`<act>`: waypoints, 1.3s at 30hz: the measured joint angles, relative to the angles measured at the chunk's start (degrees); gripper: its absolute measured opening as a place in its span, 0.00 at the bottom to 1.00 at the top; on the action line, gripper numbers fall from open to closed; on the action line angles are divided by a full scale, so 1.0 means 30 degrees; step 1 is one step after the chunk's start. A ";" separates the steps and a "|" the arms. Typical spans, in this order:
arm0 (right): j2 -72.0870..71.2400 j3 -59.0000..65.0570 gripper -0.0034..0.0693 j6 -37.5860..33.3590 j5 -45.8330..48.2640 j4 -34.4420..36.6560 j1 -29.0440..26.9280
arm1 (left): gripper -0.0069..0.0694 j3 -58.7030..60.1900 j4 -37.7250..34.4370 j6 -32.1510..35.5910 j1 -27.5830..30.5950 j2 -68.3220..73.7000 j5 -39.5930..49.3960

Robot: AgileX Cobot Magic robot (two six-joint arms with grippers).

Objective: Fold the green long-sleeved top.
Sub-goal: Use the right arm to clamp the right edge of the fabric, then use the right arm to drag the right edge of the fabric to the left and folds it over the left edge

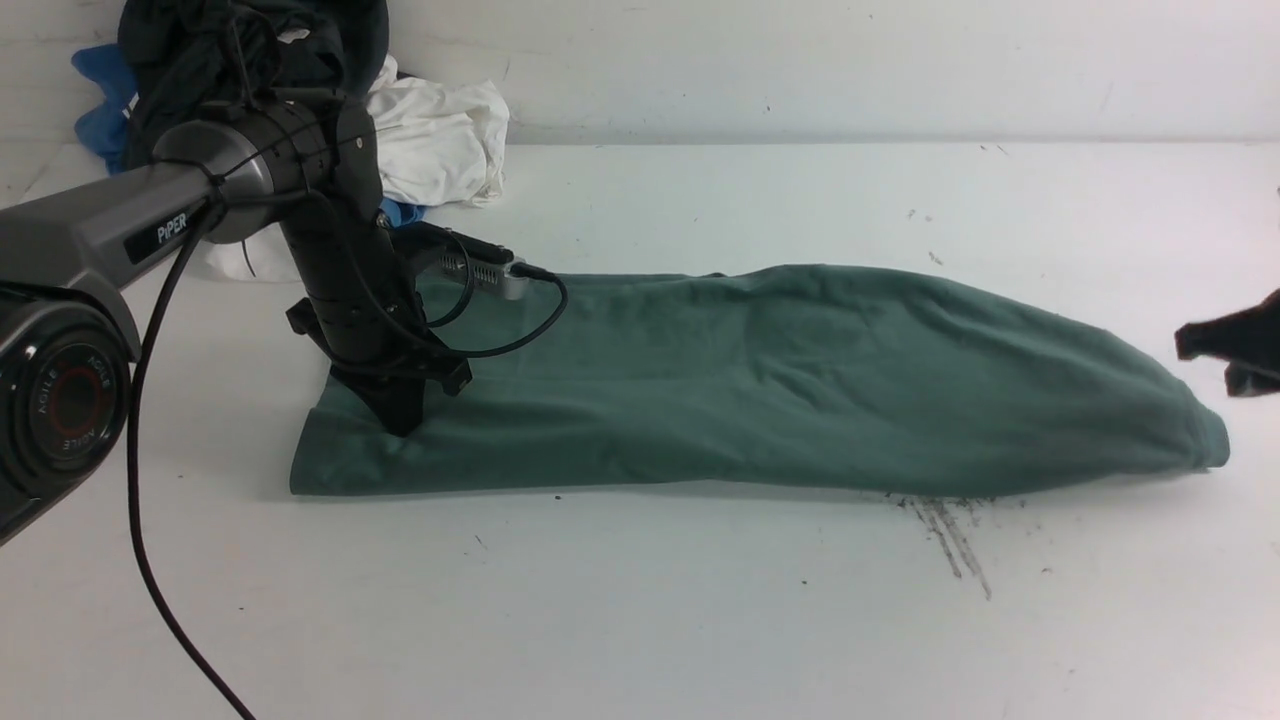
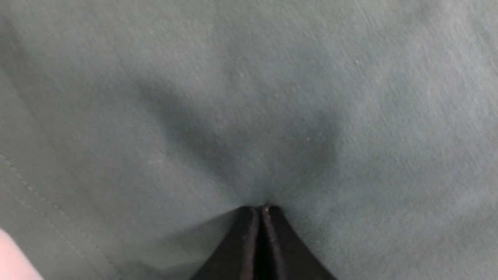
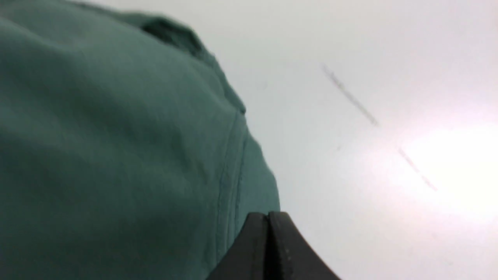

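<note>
1. My left gripper (image 2: 261,210) has its jaws pressed together, with no cloth visible between them. Its tip bears straight down on the green long-sleeved top (image 1: 800,380) and dimples the fabric near the top's left end.
2. My right gripper (image 3: 268,216) is also pressed together and pinches nothing. It hangs just off the top's right end, beside the stitched hem and apart from the cloth.
3. The top lies on the table (image 1: 640,620) as one long, narrow band, with no sleeve showing loose. I judge the lengthwise folds done and the crosswise fold of the band to be the step in hand.
4. The next move calls for the right jaws to spread, take the hem at the top's right end and carry it over towards the left end. The left tip can pin the cloth meanwhile, so the band does not slide, but it should lift clear before the layers meet.
5. The right end bulges rather than lying flat, so I would grip low to catch every layer.
6. Behind the top's left end sits a heap: a black garment (image 1: 200,50), a white garment (image 1: 440,140) and a blue garment (image 1: 100,110). All lie outside the fold's path.
7. Dark scuff marks (image 1: 950,535) lie just in front of the top's right half and are harmless.
8. The left arm's cable (image 1: 520,335) loops over the top's left end, and the incoming fold could foul it.
</note>
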 joint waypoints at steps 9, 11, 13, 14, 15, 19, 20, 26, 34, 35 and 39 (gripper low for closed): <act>0.1631 -0.2785 0.51 -0.2050 0.2080 0.2958 -0.0199 | 0.08 0.0000 -0.0314 0.0145 0.0105 -0.0036 -0.0015; 0.2453 -0.2857 0.69 -0.2202 0.2259 0.3612 -0.0199 | 0.08 0.0000 -0.0318 0.0145 0.0105 -0.0041 -0.0015; 0.3170 -0.2901 0.80 -0.2202 0.2301 0.3848 -0.0199 | 0.08 0.0000 -0.0333 0.0162 0.0122 -0.0041 -0.0015; 0.3418 -0.2902 0.84 -0.2202 0.2302 0.3965 -0.0199 | 0.08 0.0000 -0.0333 0.0161 0.0121 -0.0041 -0.0015; 0.3705 -0.2902 0.87 -0.2202 0.2302 0.4055 -0.0199 | 0.08 0.0000 -0.0333 0.0161 0.0121 -0.0041 -0.0015; 0.4407 -0.3025 0.89 -0.2268 0.2209 0.4508 -0.0199 | 0.08 0.0000 -0.0355 0.0223 0.0121 -0.0041 -0.0015; 0.4440 -0.3045 0.89 -0.2268 0.2209 0.4542 -0.0199 | 0.08 0.0000 -0.0355 0.0223 0.0121 -0.0041 -0.0015; 0.4522 -0.3419 0.71 -0.3722 0.3622 0.5018 0.0382 | 0.08 0.0000 -0.0355 0.0271 0.0121 -0.0041 -0.0015; 0.4327 -0.4099 0.12 -0.4359 0.5797 0.4651 0.0821 | 0.08 0.0022 -0.0355 0.0279 0.0121 -0.0241 -0.0082; 0.4044 -0.4100 0.09 -0.4359 0.5864 0.4338 0.0821 | 0.08 0.0063 -0.0355 0.0279 0.0121 -0.0357 -0.0108; 0.2436 -0.4117 0.07 -0.4033 0.6229 0.2771 0.0826 | 0.08 0.0021 -0.0187 0.0317 0.0159 -0.1431 -0.0118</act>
